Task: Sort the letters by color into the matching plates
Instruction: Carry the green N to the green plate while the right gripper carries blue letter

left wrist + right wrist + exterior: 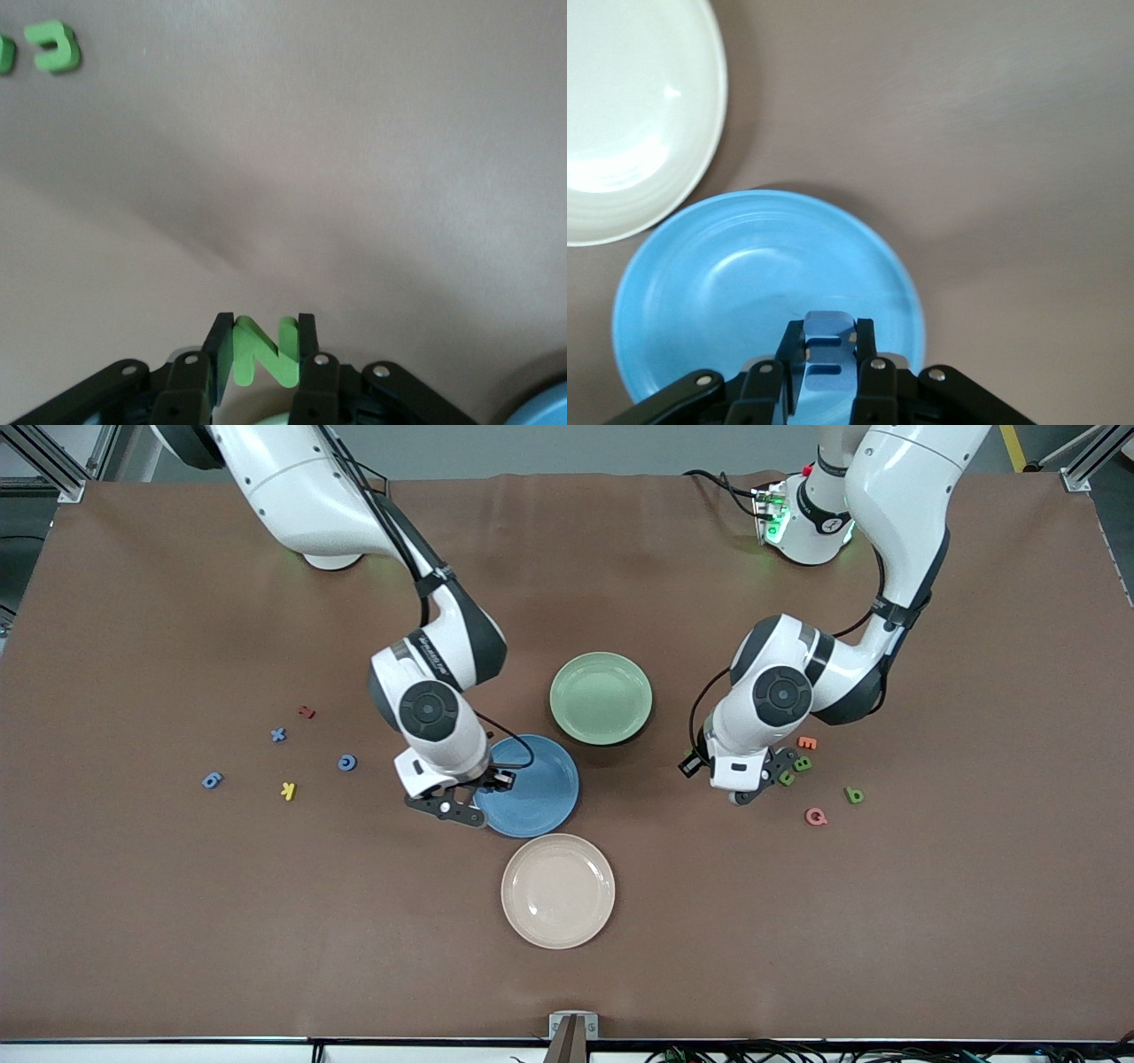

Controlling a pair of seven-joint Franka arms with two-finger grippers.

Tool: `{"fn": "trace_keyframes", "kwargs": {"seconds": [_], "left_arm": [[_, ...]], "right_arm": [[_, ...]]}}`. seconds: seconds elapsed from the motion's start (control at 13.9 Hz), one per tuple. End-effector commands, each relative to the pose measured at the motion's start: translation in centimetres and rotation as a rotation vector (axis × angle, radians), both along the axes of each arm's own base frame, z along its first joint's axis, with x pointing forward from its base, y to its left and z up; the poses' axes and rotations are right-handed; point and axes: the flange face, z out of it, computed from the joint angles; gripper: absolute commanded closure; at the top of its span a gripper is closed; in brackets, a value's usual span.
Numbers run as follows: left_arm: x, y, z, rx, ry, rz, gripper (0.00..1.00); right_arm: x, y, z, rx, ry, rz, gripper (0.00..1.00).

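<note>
Right gripper point(827, 354) over the blue plate point(542, 797), clenched on a blue letter point(827, 359). Left gripper point(264, 350) over the desk point(930, 921) beside the loose letters at the left arm's end, grasping a green N point(262, 352). Green plate point(601, 697) sits at 1 o'clock of the blue plate, cream plate point(558, 890) at 6 o'clock. Three blue letters point(346, 763) lie at the right arm's end, green letters point(853, 795) at the left arm's end.
</note>
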Motion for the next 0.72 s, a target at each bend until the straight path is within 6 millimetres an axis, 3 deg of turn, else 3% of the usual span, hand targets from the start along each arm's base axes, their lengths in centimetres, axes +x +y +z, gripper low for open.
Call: {"fn": "trace_keyframes", "kwargs": {"seconds": [0.0, 0.29, 0.36, 0.43, 0.5, 0.57, 0.65], "left_arm": [[-2.2, -0.8, 0.7, 0.016, 0.004, 0.026, 1.00], [-6.1, -4.0, -1.2, 0.014, 0.032, 0.092, 1.00], [-6.9, -4.3, -1.8, 0.014, 0.037, 0.107, 1.00], [-7.5, -4.8, -2.0, 0.011, 0.038, 0.113, 1.00], [-8.1, -5.8, -2.0, -0.002, 0.035, 0.124, 1.00], [-8.5, -6.7, -2.1, -0.018, 0.031, 0.158, 1.00], [-9.0, -7.5, -2.3, -0.031, 0.033, 0.191, 1.00]], "right_arm": [[-0.1, 2.8, -2.3, 0.023, -0.038, -0.020, 0.87], [-0.6, 3.4, -3.5, 0.024, -0.034, -0.014, 0.86], [-0.8, 3.8, -3.5, 0.025, -0.033, -0.009, 0.79], [-0.9, 3.8, -3.3, 0.024, -0.032, -0.006, 0.49], [-0.9, 3.7, -3.1, 0.021, -0.029, -0.006, 0.07], [-0.9, 3.7, -2.7, 0.022, -0.031, -0.006, 0.00], [-0.9, 3.6, -1.8, 0.024, -0.034, 0.000, 0.00]]}}
